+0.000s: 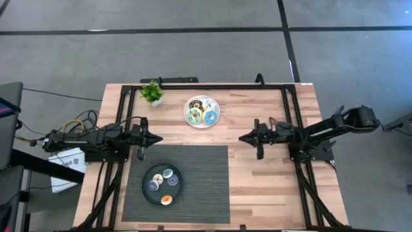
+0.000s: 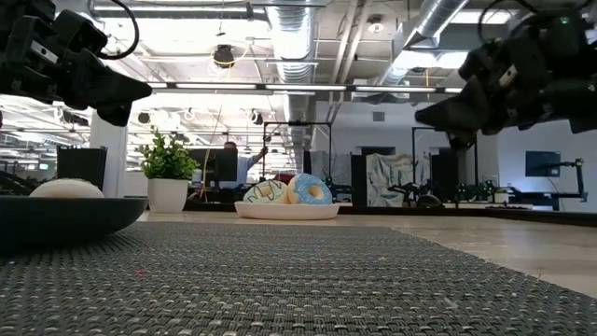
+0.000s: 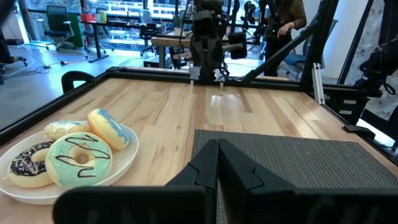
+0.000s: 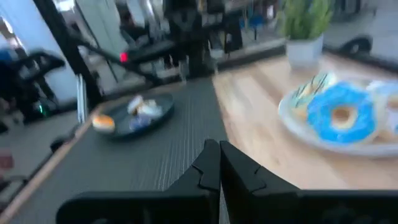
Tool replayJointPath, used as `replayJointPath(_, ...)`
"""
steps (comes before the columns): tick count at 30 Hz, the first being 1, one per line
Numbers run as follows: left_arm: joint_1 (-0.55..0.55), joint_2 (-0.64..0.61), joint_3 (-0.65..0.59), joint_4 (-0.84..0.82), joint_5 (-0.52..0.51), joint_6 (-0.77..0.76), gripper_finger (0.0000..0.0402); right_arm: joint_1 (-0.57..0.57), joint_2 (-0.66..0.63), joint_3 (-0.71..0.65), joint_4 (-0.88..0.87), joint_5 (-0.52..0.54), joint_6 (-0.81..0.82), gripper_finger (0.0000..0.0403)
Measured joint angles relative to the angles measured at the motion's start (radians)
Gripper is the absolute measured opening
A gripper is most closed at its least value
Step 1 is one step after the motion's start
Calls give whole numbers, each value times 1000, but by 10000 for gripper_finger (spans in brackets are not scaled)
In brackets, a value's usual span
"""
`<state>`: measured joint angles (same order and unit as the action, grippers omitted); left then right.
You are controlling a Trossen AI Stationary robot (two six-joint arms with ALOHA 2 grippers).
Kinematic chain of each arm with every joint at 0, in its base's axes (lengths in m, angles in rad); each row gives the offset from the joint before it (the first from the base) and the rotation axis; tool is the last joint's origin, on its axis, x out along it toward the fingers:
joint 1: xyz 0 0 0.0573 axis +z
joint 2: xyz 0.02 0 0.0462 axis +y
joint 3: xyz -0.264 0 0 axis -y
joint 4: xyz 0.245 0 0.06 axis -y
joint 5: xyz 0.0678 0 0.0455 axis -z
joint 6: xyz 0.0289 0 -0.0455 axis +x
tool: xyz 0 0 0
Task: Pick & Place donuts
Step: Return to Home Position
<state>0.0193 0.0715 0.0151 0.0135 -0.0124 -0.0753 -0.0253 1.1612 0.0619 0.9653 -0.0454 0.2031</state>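
Four larger donuts lie on a white plate [image 1: 201, 122] at the table's far middle: green [image 3: 79, 158], chocolate [image 3: 28, 165], blue [image 4: 341, 115] and white [image 3: 65, 129]. Several coin-sized donuts [image 1: 166, 200] lie in a black dish [image 1: 147, 192] on the dark mat. My left gripper [image 1: 159, 137] is at the table's left, shut and level, above the mat's far left corner. My right gripper [image 1: 242, 137] is at the right, shut and pointing toward the left one. Neither holds anything.
A dark ribbed mat [image 1: 199, 180] covers the near left of the wooden table. A small potted plant [image 1: 152, 93] stands at the far left, beside the plate. A black frame rail [image 1: 212, 84] runs along the far edge. Bare wood lies between the two grippers.
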Motion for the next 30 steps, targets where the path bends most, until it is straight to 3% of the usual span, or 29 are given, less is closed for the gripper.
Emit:
replayJointPath(5,0,0,0,0,0,0,0,-70,-120,-54,3,8,33,0)
replayJointPath(16,0,0,0,0,0,0,0,7,-429,-54,-343,88,39,0)
replayJointPath(20,0,0,0,0,0,0,0,43,-574,-54,-499,180,34,0)
replayJointPath(30,0,0,0,0,0,0,0,77,-939,-55,-821,203,24,0)
